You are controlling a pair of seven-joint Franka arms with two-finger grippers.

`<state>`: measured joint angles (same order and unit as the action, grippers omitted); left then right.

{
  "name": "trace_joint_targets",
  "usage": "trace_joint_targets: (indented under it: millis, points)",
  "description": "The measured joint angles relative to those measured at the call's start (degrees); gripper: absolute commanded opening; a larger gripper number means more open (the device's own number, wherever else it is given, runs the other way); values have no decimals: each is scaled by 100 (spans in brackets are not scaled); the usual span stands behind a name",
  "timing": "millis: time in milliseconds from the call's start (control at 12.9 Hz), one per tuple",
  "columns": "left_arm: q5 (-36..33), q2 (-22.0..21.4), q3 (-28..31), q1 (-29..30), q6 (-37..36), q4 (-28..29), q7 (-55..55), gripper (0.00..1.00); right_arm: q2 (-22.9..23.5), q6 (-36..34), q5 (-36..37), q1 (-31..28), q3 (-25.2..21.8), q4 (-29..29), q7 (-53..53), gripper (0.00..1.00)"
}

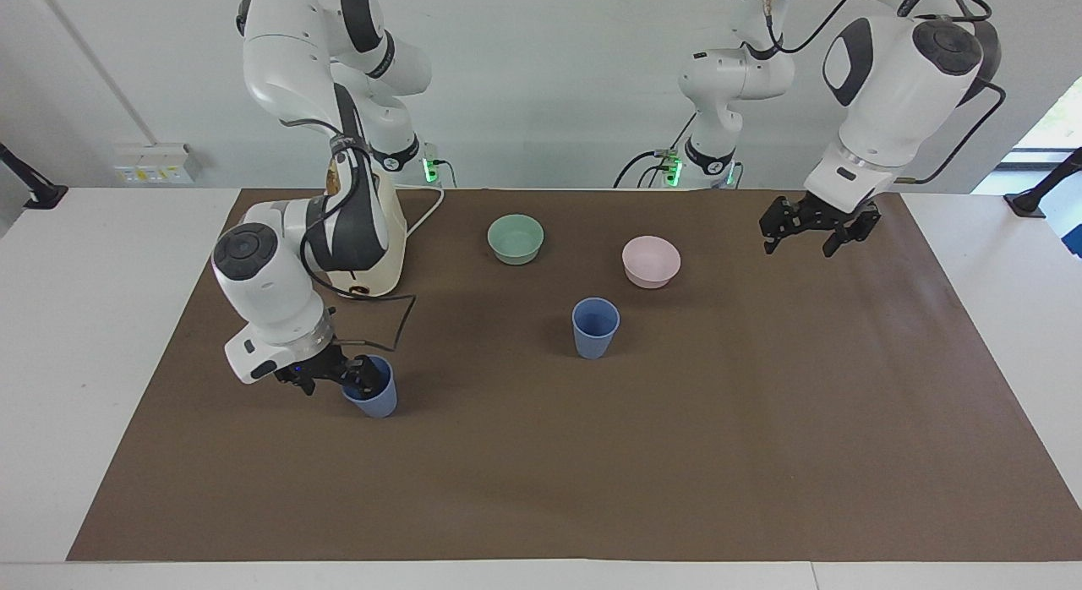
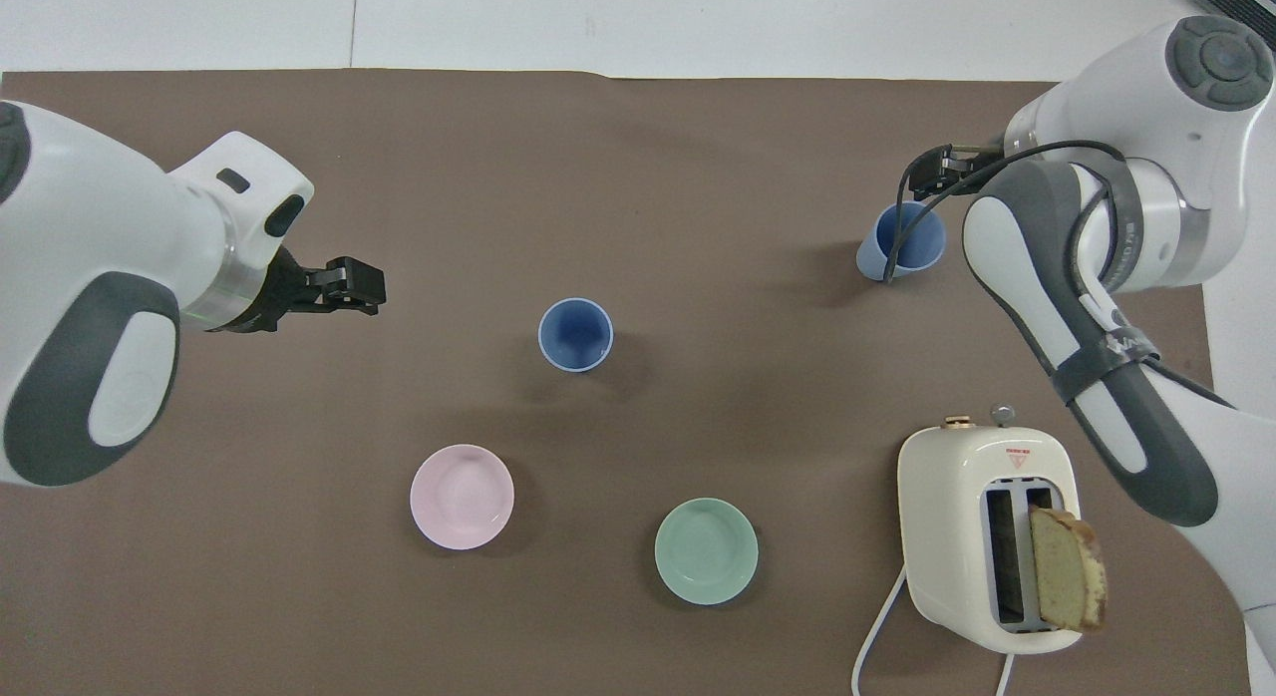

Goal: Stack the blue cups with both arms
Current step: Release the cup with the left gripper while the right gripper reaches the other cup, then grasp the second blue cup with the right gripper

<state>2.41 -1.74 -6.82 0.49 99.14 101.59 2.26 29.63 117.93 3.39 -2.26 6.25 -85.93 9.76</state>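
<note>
Clock bearings are read in the overhead view, 12 o'clock pointing away from the robots.

Cup A (image 1: 369, 393) (image 2: 902, 239): upright on the brown mat (image 1: 592, 472), mouth up, long axis vertical, toward the right arm's end of the desk (image 1: 84, 319).

Right claw (image 1: 338, 375) (image 2: 937, 173) is low at cup A's rim. In the facing view it meets the rim on the side toward the right arm's end. Spread or pinching the wall: cannot tell.

Cup B (image 1: 595, 326) (image 2: 575, 334): upright, mouth up, mid-mat, nothing touching it. From cup B, cup A sits between 2 and 3 o'clock, well apart and a little farther from the robots.

That bearing is what the next move turns on, as I read it. Cup A has to be lifted clear, carried toward 8–9 o'clock, and lowered with its axis plumb over cup B's mouth. Any tilt and the tapered base likely catches B's rim.

Left claw (image 1: 816, 224) (image 2: 344, 282): spread, holding nothing, up in the air over bare mat at about 9 o'clock from cup B. That arm is moving away from cup B. It is the nearer one to cup B.

Not in the carry path, from cup B:
- pink bowl (image 2: 462, 497) at 7 o'clock
- green bowl (image 2: 706, 550) at 5 o'clock
- toaster (image 2: 982, 536) at 4 o'clock
</note>
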Motion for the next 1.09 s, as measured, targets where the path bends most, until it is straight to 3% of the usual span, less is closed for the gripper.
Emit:
trace_joint_targets:
  millis: [233,466,777,854,1087]
  points:
    - [0,-157,6,304,-351,-268,353,100,-58,-6,0,2,-4,-151,-399,86]
    - [-1,-265,16,435,-917,-907,362,100,-127,-75,0,2,-4,-178,-462,69]
    - [-1,-274,28,448,-1057,-1075,360,100,-317,-208,0,-3,-4,-298,-551,11]
    - [-1,-272,64,452,-1120,-1075,360,100,-343,-191,0,-7,-4,-363,-552,0]
    - [-1,-276,156,464,-1351,-1139,360,100,-392,-177,-19,-11,1,-415,-552,0]
